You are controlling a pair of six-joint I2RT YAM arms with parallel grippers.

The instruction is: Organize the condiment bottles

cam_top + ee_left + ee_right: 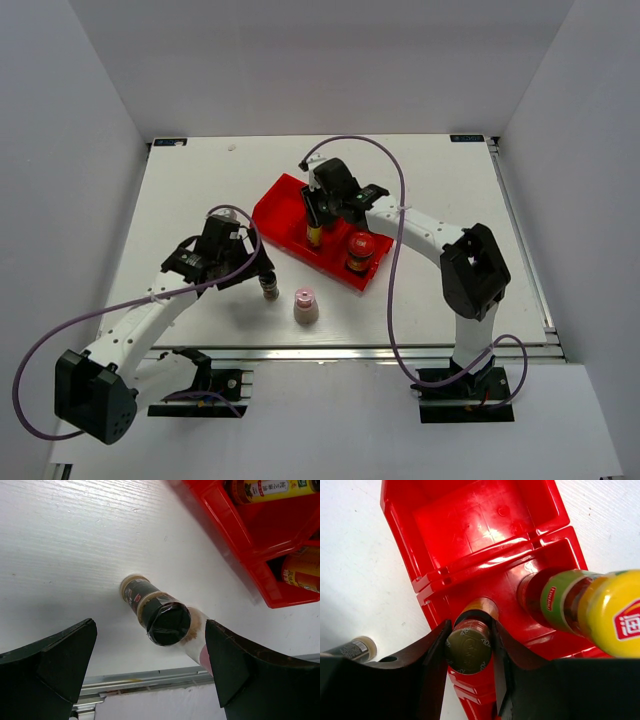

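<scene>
Bottles go into the red tray point(283, 205) by kind, I judge, so my right gripper point(469, 632) is clamped on a slim brown-capped bottle point(468, 652), upright in the tray just beside the yellow-capped bottle point(580, 610). My left gripper point(150, 630) hangs with jaws spread wide either side of the black-capped shaker point(162, 617), which stands on the table point(75, 540) outside the tray, placed for a grasp. Overhead, the red-lidded jar point(360, 248) shows in the tray's near end and the pink-capped bottle point(305, 307) stands whole beside the shaker; my left wrist catches only a sliver of it. My right wrist shows the far compartment bare.
</scene>
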